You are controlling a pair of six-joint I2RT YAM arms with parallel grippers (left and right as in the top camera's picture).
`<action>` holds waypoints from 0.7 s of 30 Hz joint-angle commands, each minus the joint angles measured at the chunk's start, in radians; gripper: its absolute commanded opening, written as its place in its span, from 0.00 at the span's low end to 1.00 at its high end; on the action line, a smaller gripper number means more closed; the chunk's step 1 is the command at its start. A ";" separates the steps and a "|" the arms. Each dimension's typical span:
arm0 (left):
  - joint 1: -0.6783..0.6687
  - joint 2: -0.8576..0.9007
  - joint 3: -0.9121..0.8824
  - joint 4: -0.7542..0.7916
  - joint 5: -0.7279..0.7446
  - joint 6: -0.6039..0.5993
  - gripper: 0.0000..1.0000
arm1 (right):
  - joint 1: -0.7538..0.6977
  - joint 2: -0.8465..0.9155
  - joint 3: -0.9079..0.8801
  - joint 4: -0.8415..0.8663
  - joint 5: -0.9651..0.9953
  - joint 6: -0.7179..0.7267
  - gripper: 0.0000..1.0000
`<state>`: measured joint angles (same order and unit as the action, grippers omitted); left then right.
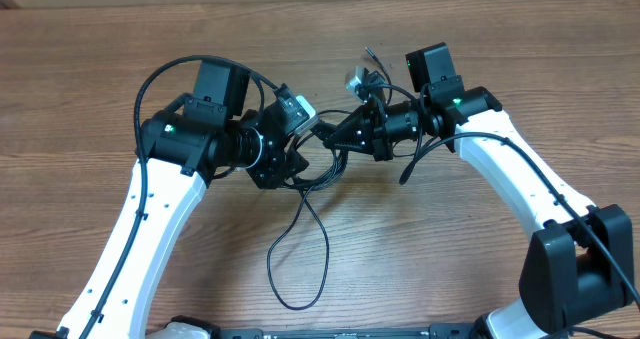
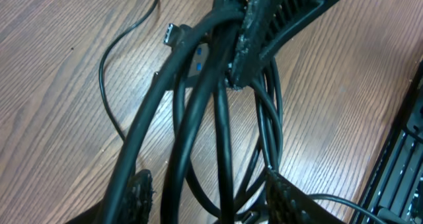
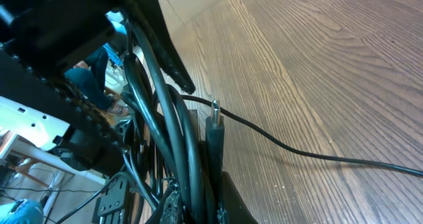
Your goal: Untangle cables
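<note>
The cables (image 1: pixel 325 164) are a bundle of thin black cords held up between both arms at the table's middle, and one long loop (image 1: pixel 322 249) hangs down onto the wood. My left gripper (image 1: pixel 303 157) is open, and several strands (image 2: pixel 198 118) pass between its spread fingers (image 2: pixel 211 201). My right gripper (image 1: pixel 338 137) is shut on the bundle; it shows from the left wrist (image 2: pixel 261 32) and in its own view (image 3: pixel 205 204). A flat USB-type plug (image 2: pixel 170 34) and a jack plug (image 3: pixel 215 112) stick out of the tangle.
The wooden table (image 1: pixel 480 269) lies under both arms. A single thin strand (image 3: pixel 317 156) trails across the wood to the right. The thicker arm wires (image 1: pixel 150 84) curve over the left arm. A black frame edge (image 2: pixel 396 178) stands at the right of the left wrist view.
</note>
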<state>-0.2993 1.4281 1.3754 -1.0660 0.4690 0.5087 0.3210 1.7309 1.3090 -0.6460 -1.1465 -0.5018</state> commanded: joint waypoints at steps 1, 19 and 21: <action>0.005 0.005 0.010 0.000 -0.008 0.011 0.58 | -0.002 -0.027 0.028 0.004 -0.045 -0.005 0.04; 0.005 0.005 0.006 0.047 -0.060 0.007 0.04 | -0.003 -0.027 0.028 0.005 -0.058 0.000 0.26; 0.005 0.005 0.006 0.050 -0.058 0.007 0.04 | -0.003 -0.027 0.028 0.005 -0.039 0.000 0.69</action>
<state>-0.2993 1.4281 1.3754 -1.0260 0.4294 0.5087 0.3172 1.7309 1.3090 -0.6449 -1.1709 -0.4976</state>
